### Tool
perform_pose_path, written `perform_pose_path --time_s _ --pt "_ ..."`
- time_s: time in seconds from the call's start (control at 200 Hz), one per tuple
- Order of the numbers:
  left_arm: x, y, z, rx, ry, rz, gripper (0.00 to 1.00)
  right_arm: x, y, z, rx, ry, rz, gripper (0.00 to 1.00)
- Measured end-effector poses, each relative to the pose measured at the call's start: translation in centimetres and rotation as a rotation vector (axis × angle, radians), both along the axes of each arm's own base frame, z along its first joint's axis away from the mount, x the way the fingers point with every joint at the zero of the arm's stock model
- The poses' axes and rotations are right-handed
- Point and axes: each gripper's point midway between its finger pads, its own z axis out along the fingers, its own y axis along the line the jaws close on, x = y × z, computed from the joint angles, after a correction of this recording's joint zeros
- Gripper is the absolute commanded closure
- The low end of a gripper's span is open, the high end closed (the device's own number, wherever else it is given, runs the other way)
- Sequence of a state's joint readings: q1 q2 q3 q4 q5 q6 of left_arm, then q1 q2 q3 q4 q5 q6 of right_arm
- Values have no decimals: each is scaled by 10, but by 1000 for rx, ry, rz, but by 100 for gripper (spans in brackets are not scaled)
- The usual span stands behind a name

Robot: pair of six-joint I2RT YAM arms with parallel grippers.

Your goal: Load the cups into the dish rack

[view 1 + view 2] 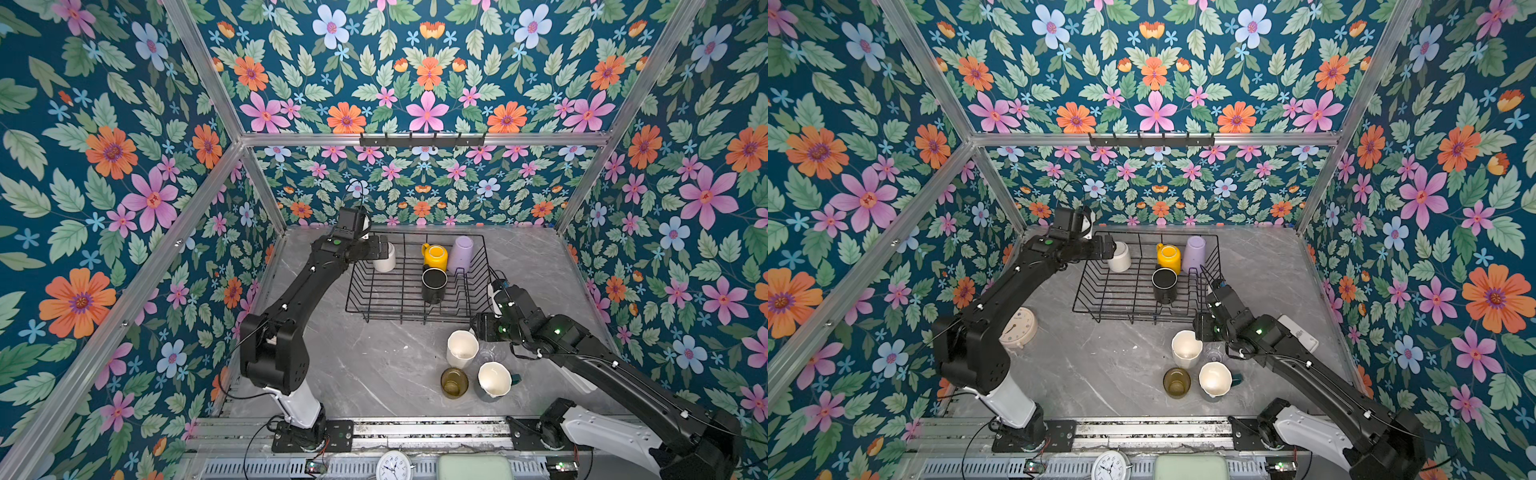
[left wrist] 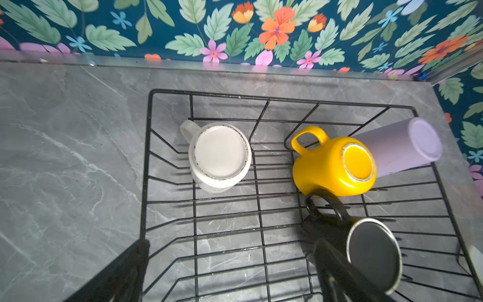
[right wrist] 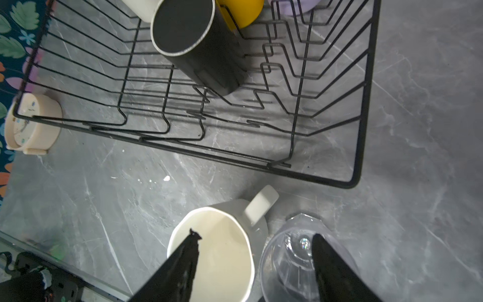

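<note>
- The large black wire dish rack (image 1: 415,309) sits toward the back of the grey marble-patterned tabletop (image 1: 374,365), and four cups are in it.
- A white ceramic mug (image 2: 220,154) stands upside down in the rack's far left corner.
- A glossy yellow mug (image 1: 435,255) is base up near the back. A lilac plastic tumbler (image 1: 462,248), also inverted, leans right beside it.
- A matte black mug (image 1: 434,284) rests bottom up just in front of the yellow one, next to the plate prongs.
- The left gripper (image 2: 230,243) hangs over the white mug with its jaws spread wide and nothing between them.
- Four cups are out on the table in front of the rack's right corner.
- These are a faceted cream mug (image 3: 224,258), a clear drinking glass (image 3: 287,258) close beside it, an amber glass (image 1: 454,382) and a teal mug with a white inside (image 1: 494,379). All four stand mouth up.
- The right gripper (image 3: 254,235) is low over the cream mug and the clear glass.
- In the right wrist view, one finger's tip shows in front of the mug's mouth and the other in front of the glass. The mug's handle side lies between them.
- Its jaws stand partly apart and I see them pressing on nothing.
- A beige round alarm clock (image 1: 1019,328) stands on the table to the left of the rack.
</note>
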State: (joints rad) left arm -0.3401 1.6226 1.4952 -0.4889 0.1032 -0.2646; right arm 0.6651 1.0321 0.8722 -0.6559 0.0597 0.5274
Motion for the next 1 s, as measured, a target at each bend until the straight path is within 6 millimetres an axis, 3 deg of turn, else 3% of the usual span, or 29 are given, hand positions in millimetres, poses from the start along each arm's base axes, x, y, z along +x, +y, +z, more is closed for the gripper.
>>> perform_pose_path --time_s 0.165,0.39,0.725,1.0 --pt "-25 14 33 -46 -125 34 0 -12 2 -16 -35 63 16 40" --pt "-49 31 60 -84 -250 87 0 -15 11 -31 -69 117 30 48" --pt "-66 44 70 -88 -306 117 0 -11 18 -44 -110 156 41 65" --pt "-75 49 76 -89 -329 129 0 -13 24 -55 -141 183 59 72"
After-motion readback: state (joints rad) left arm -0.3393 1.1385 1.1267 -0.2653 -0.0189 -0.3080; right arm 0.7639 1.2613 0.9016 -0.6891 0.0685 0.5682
